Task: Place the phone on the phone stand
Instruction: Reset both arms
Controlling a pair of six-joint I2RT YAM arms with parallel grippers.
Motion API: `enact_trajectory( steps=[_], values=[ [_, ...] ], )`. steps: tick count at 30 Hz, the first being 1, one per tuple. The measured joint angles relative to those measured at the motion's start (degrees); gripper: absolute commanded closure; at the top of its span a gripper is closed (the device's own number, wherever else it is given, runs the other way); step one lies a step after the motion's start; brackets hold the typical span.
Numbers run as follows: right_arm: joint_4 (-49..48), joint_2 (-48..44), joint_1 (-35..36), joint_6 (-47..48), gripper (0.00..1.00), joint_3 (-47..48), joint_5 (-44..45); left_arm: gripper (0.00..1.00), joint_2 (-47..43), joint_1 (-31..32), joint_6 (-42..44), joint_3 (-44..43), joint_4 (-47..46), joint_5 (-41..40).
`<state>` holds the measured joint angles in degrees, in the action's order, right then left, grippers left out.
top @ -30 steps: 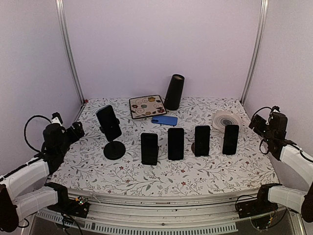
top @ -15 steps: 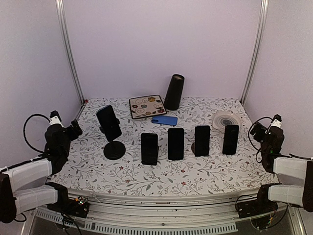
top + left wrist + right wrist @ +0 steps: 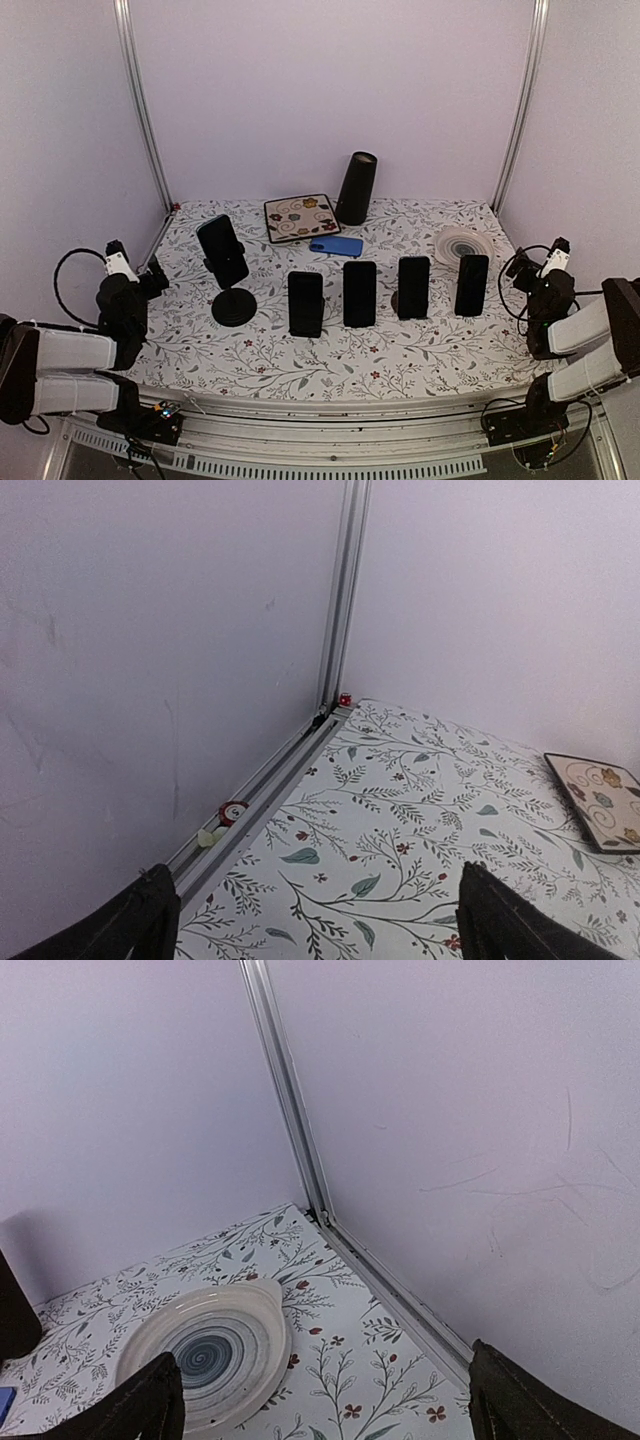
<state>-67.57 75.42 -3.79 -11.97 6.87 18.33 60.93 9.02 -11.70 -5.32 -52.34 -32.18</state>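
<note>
Your left fingers [image 3: 140, 927] and right fingers [image 3: 145, 1405] both stand spread wide, holding nothing. The blue phone [image 3: 336, 245] lies flat on the desk [image 3: 300, 365], far ahead of both and behind the row of upright phones [image 3: 359, 293]. Reach between those carelessly and you could topple one. The flat phone may also skid away from your pinch.

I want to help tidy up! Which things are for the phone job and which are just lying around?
For the job: blue phone, phone stand.
Just lying about: black cylinder, flowery mat, swirly plate, row of black phones.
</note>
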Motion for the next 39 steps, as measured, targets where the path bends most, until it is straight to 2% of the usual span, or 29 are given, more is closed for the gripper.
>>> enact_trajectory(
  steps=[2, 8, 20, 26, 31, 39],
  values=[
    [-4.09, 2.82, -0.02, 0.46, 0.01, -0.96, -0.55, 0.03, 2.51, -0.02, 0.79, 1.16, -3.87, -0.02],
    [-7.43, 3.93, -0.02, 1.60, 0.01, -1.20, -2.80, 0.03, 8.28, -0.02, 3.30, 1.68, -13.73, 0.72],
    [-9.51, 5.57, -0.02, 4.44, 0.01, -0.68, -8.63, 0.03, 13.68, -0.33, 11.13, 2.40, -26.60, 5.95],
    [-10.32, 6.51, -0.02, 5.62, 0.01, -0.52, -11.28, 0.03, 20.76, -2.43, 12.68, 2.60, -34.53, 9.14],
    [-14.51, 10.73, 0.15, 6.73, 0.01, -0.52, -12.52, 0.03, 26.71, -3.04, 13.42, 4.24, -35.06, 10.95],
    [-14.97, 11.30, 0.81, 7.65, 0.01, -0.04, -12.63, 0.03, 28.96, -3.10, 14.25, 2.36, -35.23, 13.29]
  ],
)
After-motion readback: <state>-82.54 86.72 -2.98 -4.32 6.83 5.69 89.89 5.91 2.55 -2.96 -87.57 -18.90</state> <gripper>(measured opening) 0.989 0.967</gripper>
